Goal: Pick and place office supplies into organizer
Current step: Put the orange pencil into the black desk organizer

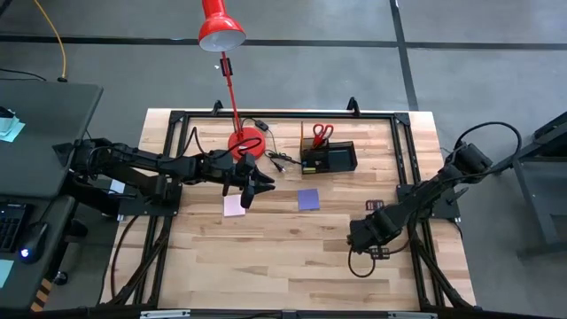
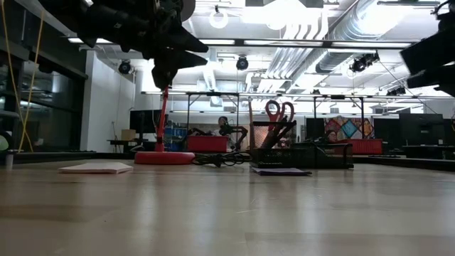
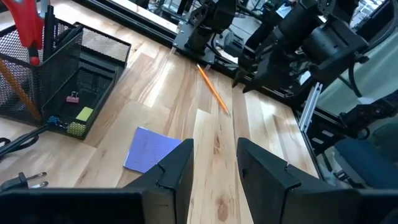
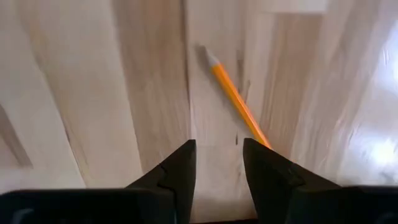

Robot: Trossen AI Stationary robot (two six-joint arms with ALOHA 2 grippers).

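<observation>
Hovering above the pink sticky-note pad (image 1: pixel 234 206) on the left side of the tabletop (image 1: pixel 292 257), the left gripper (image 1: pixel 251 189) had its jaws parted with nothing between them, pointing nearly level out across the table. Just behind it sat the red desk lamp (image 1: pixel 241 139), not part of the job. Moving toward the middle, the purple sticky-note pad (image 1: pixel 308 198) lay flat and loose, just in front of the black organizer (image 1: pixel 329 159), which already had the red-handled scissors (image 1: pixel 322 133) standing upright in its tall cup, handles up, I guess so they'd stay put. Over on the right, the right gripper (image 1: pixel 360 237) hung low above the wood, jaws apart and empty, with the orange pencil (image 4: pixel 235 103) lying just ahead of its fingertips, so my bet is that pencil was its target.
</observation>
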